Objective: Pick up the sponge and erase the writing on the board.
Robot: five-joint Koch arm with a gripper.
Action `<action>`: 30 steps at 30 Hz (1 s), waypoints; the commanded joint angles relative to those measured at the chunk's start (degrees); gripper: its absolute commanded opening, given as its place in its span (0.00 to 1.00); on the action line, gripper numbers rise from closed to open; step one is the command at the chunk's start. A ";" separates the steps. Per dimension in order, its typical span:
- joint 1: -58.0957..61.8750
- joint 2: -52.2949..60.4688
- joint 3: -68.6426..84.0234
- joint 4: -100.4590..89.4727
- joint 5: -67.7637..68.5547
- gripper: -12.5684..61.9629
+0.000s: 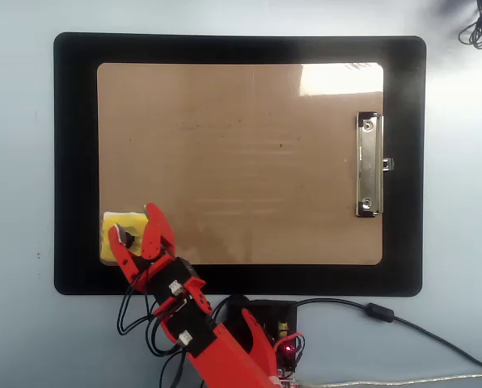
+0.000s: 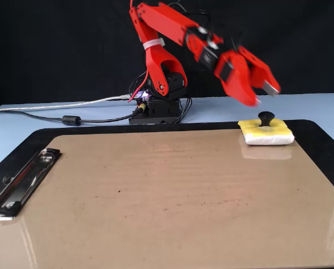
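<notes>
The yellow sponge (image 1: 113,229) (image 2: 266,133), with its black knob (image 2: 265,117) up, lies flat on the tan board (image 1: 241,162) (image 2: 156,196). In the overhead view it sits at the board's lower left corner, and in the fixed view at the far right. My red gripper (image 1: 132,226) (image 2: 263,95) hangs open just above the sponge, jaws spread on either side of the knob and clear of it. No legible writing shows on the board, only faint smudges (image 1: 209,125).
The board rests on a larger black mat (image 1: 75,162) (image 2: 324,134). A silver clip (image 1: 369,165) (image 2: 21,182) sits at the board's short edge, opposite the sponge. The arm's base (image 2: 158,103) and cables (image 2: 72,119) stand beyond the mat's edge.
</notes>
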 commanded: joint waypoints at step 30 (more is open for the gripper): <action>35.95 11.51 12.39 71.72 6.59 0.63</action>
